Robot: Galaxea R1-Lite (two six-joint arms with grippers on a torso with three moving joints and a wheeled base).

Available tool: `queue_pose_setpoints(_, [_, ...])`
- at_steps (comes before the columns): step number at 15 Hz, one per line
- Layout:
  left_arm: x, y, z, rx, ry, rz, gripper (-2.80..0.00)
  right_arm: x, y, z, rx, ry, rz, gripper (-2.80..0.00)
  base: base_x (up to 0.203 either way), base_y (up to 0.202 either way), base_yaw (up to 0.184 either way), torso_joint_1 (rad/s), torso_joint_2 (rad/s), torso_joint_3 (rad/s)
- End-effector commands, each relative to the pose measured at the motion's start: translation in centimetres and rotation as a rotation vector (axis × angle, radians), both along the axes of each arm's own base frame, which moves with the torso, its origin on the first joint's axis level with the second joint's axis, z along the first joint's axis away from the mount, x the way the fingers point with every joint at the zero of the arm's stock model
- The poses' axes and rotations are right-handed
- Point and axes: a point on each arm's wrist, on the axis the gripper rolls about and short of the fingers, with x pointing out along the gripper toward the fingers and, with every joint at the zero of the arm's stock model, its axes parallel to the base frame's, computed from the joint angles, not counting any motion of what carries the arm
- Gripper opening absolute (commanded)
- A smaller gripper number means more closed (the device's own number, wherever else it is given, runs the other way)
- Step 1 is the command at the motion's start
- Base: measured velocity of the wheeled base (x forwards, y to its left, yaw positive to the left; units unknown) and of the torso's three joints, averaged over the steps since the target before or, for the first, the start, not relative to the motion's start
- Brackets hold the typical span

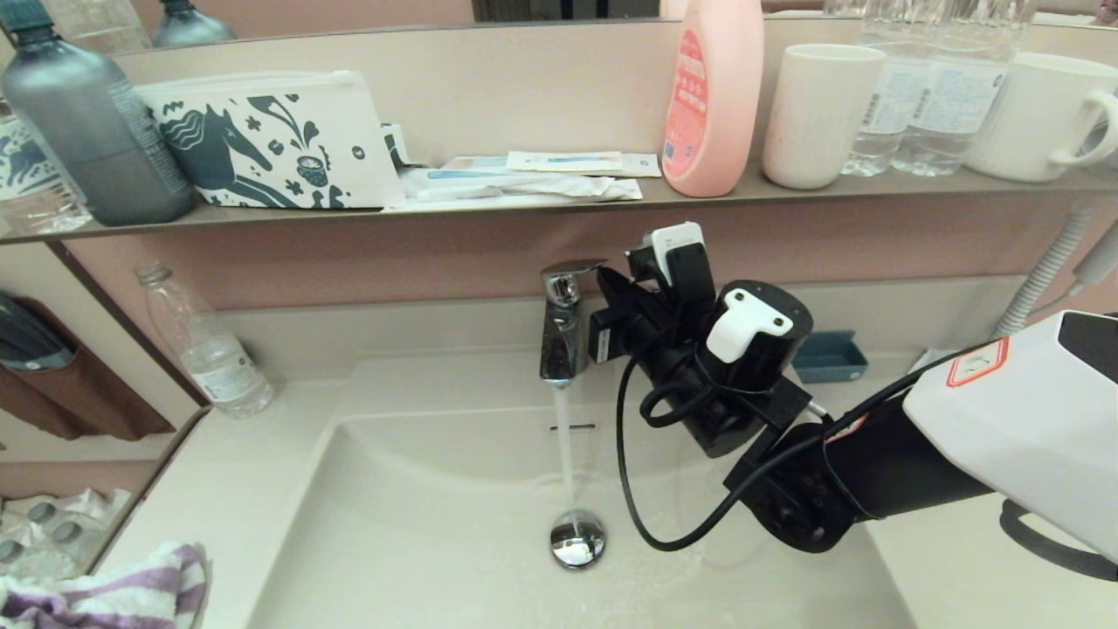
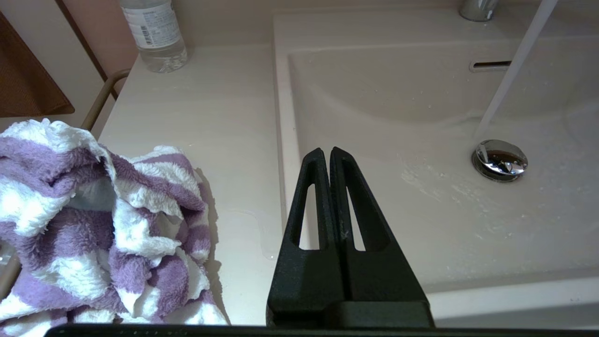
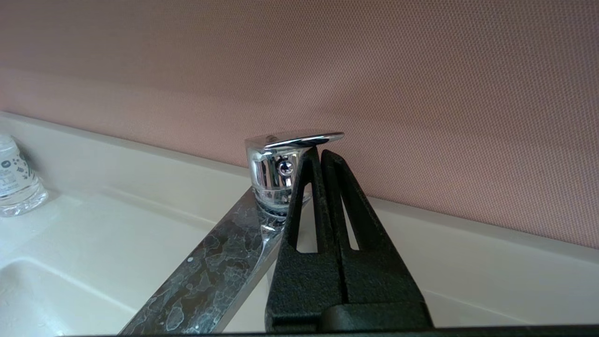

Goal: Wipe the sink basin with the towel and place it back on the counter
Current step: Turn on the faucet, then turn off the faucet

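Two tools show pressed-together fingers. The right tool [image 3: 320, 152] sits just under the tap [image 1: 563, 319] lever, water running into the basin [image 1: 419, 524]. The left tool [image 2: 326, 152] hangs empty beside the towel [image 2: 93, 206], bunched on the desk [image 2: 215, 107].

Shelf [image 1: 786, 194] inventory: one pink bottle [image 1: 712, 96], one grey bottle [image 1: 87, 122], two white cups [image 1: 817, 114], one horse-print pouch [image 1: 271, 140]. Counter [image 1: 227, 489] inventory: one clear bottle [image 1: 205, 345], one striped towel [image 1: 113, 594].
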Motion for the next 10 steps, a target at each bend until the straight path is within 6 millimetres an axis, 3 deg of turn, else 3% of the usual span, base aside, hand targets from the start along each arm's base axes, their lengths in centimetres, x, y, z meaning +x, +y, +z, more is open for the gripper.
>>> queue_pose_setpoints(1, [0.0,0.0,0.0,0.000,0.000,0.000,-2.80,-0.5,-0.1,0.0,-0.005,0.005,0.004,-2.80,0.000,0.000,0.000,0.000,0.00,0.000])
queue_pose_setpoints(3, [0.0,0.0,0.0,0.000,0.000,0.000,-2.80,-2.0,-0.3,-0.8,-0.040,0.040,0.024,-2.80,0.000,0.000,0.000,0.000,0.00,0.000])
queue_pose_setpoints(5, [0.0,0.0,0.0,0.000,0.000,0.000,-2.80,-2.9,-0.3,0.2,-0.029,0.025,0.038,-2.80,0.000,0.000,0.000,0.000,0.00,0.000])
queue_pose_setpoints(10, [0.0,0.0,0.0,0.000,0.000,0.000,-2.80,-2.6,0.2,2.4,0.023,-0.033,0.039,-2.80,0.000,0.000,0.000,0.000,0.00,0.000])
